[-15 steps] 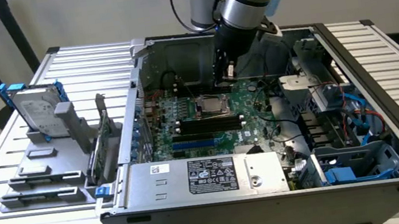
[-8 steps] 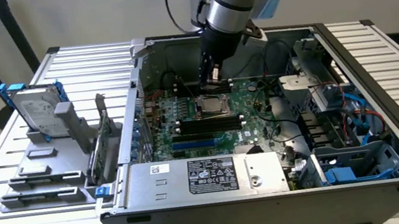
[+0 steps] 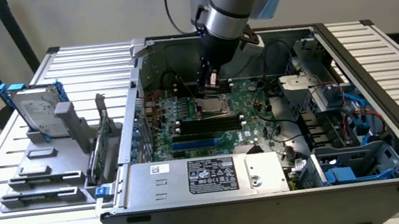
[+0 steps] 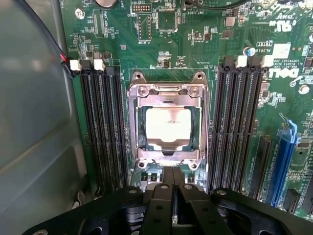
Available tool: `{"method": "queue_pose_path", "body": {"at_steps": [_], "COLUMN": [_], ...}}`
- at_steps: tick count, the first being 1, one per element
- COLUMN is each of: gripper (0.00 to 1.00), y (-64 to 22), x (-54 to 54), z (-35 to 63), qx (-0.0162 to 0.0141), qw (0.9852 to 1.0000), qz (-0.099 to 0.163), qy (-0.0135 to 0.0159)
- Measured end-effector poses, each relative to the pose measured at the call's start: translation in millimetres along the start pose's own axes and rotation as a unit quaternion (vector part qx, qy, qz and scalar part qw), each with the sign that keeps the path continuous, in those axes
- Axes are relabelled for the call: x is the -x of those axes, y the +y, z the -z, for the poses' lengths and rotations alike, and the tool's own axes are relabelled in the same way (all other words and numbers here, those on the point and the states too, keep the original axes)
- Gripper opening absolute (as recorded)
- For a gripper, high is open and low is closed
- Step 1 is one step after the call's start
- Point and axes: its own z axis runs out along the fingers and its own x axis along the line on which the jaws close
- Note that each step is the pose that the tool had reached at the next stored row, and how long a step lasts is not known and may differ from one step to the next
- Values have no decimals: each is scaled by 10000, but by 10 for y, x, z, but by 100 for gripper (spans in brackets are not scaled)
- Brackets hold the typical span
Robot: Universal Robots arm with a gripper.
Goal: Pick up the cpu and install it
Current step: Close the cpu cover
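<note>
Standing on the grey rack, exterior view's left: the hard drive in its blue frame, upright in a slot and well apart from the action. Parked out of the way, I'd guess.
case: lying on its side with the panel off, so the motherboard faces up and the arm can come straight down at it.
gripper: hanging inside the case just above the socket, fingers pressed together with nothing between them.
cpu: sitting flat in the socket, silver top up, with the metal frame around all four sides. Looks seated square to me.
RAM slots: black rows either side of the socket. They look empty, and they're near it without touching.
drive bay, exterior view's right: blue cables and brackets tucked along that wall, clear of the arm.
</note>
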Motion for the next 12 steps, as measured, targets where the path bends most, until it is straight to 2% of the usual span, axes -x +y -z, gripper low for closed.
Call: {"method": "queue_pose_path", "body": {"at_steps": [12], "gripper": [11], "y": [14], "x": [8], "z": [-143], "qx": [-53], "qw": [10000], "qz": [-2], "qy": [2]}}
